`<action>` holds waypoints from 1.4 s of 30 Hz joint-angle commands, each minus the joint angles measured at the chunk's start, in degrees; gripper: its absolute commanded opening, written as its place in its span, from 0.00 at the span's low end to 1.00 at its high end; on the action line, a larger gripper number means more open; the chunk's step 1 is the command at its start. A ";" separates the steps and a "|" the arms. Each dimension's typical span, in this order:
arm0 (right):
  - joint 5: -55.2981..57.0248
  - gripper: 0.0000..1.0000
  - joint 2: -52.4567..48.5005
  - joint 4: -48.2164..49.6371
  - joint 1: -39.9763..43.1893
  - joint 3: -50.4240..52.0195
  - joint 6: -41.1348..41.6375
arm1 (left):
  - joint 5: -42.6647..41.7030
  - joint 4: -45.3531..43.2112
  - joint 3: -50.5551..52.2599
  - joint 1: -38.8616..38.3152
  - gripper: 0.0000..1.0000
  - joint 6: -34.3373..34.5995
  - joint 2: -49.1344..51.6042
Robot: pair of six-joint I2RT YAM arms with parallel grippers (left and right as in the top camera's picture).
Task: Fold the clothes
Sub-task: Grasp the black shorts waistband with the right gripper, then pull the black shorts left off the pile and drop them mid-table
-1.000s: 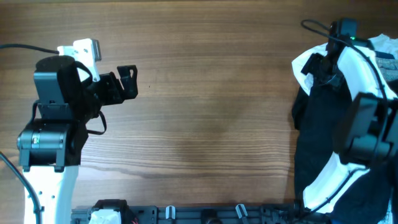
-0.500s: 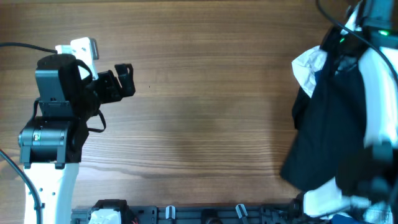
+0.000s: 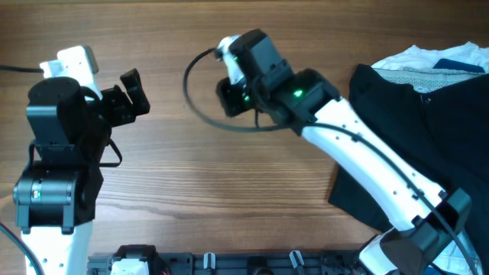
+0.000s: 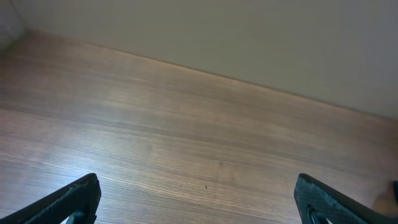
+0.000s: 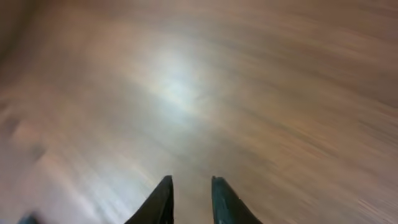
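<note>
Overhead: the right arm [image 3: 359, 153] now reaches diagonally from the lower right corner to the upper middle of the table [image 3: 229, 198]. Half a second ago it stood over the clothes pile at the right edge. The black shorts [image 3: 397, 137] lie on the right side of the table, spread wider and flatter than before. Their grey speckled waistband [image 3: 405, 74] faces the far edge, and the arm crosses above their lower part. A white shirt [image 3: 416, 55] and a blue garment [image 3: 462, 61] lie just beyond, touching the shorts. The left arm [image 3: 53, 153] sits at the left, well apart from the shorts.

Left wrist: the left fingers [image 4: 78, 199] are spread wide with bare wood between them. Nothing is held.

Right wrist: the picture is smeared by motion. The right fingers [image 5: 163, 199] are almost together with a slim gap and nothing in it, bare table below.

Judgement: the shorts are laid out and let go, and no fold is made yet. They sit off to one side, far from the left arm. Folding likely needs a fresh grasp at a hem or the waistband.
</note>
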State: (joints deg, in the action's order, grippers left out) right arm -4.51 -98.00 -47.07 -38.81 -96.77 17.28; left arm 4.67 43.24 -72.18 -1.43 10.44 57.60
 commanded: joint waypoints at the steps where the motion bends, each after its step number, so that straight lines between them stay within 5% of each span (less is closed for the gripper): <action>1: 10.99 0.48 1.44 -1.27 11.63 -0.61 6.43 | 0.04 0.24 -0.70 0.33 1.00 0.28 -0.55; 7: -0.31 0.58 -3.26 -8.61 37.55 -0.61 4.79 | -5.49 0.81 -0.70 0.33 1.00 0.28 1.46; 9: -5.27 0.69 -7.69 -11.54 42.75 -0.61 1.11 | -7.80 1.60 -0.70 0.33 1.00 0.31 2.95; 14: -6.56 0.90 -17.99 -13.18 44.52 -0.59 -10.82 | -9.60 1.79 -0.70 0.33 1.00 0.31 6.88; 17: -2.21 0.91 -22.25 -13.00 43.36 -0.61 -11.26 | -9.62 1.81 -0.70 0.31 1.00 0.31 8.81; 18: -0.72 0.87 -23.58 -13.05 42.82 -0.59 -11.15 | -9.81 1.79 -0.70 0.31 1.00 0.31 9.40; 19: 0.42 0.65 -24.44 -13.31 42.45 -0.59 -11.10 | -9.84 1.77 -0.70 0.28 1.00 0.31 9.92; 20: 3.54 0.16 -24.90 -13.68 41.86 -0.61 -10.40 | -9.84 1.79 -0.70 0.26 1.00 0.31 10.47; 21: 7.19 0.04 -24.85 -13.70 41.57 -0.66 -8.44 | -10.12 1.81 -0.70 0.26 1.00 0.31 10.69; 26: 12.72 0.04 -17.77 -14.84 41.40 -3.87 -2.60 | -10.58 1.70 -0.70 0.28 1.00 0.31 10.80; 30: 5.01 0.04 -6.99 -10.38 41.38 -5.62 -2.45 | -9.31 0.17 -0.70 0.28 1.00 0.33 9.25; 37: -11.10 0.04 -4.59 -7.15 38.91 -6.23 -6.64 | -8.98 -0.24 -0.70 0.28 1.00 0.31 8.09; 40: -29.46 0.04 -4.17 -1.68 30.75 -6.84 -6.69 | -2.45 -0.37 -1.38 0.35 1.00 0.37 6.27; 42: -28.35 0.04 -4.22 -1.81 19.98 -6.82 -8.76 | 1.90 -0.39 -2.51 0.35 1.00 0.33 4.22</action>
State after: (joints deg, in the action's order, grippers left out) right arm -19.86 -102.24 -49.28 -4.75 -102.26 11.66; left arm -1.48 43.22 -72.18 -1.43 10.41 65.69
